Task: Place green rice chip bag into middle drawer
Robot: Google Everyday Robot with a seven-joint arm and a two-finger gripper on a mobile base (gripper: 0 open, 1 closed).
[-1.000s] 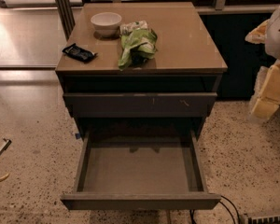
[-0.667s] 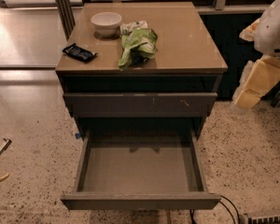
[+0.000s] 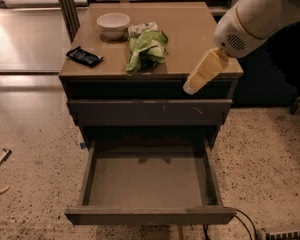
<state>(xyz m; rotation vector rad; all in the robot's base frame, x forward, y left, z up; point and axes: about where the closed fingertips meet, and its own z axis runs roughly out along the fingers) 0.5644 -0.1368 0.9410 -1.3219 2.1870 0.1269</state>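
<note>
Up at the right, the gripper (image 3: 192,84), a pale yellow tapering wedge on a smooth white rounded arm (image 3: 255,14), hangs tilted down and left over the near right edge of the cabinet top (image 3: 200,29). Whether it is released or clenched cannot be told; it grasps nothing. Left of it, well apart, the green rice chip bag (image 3: 146,51) lies crumpled and shiny on the flat tan top. A small rolled packet (image 3: 142,29) touches its far end, beside a round white bowl (image 3: 113,24). A flat black packet (image 3: 84,57) lies at the left edge. Below, a shut scratched drawer front (image 3: 150,111). Beneath that, a drawer (image 3: 145,179) stands pulled out, shallow, with a matte grey floor.
</note>
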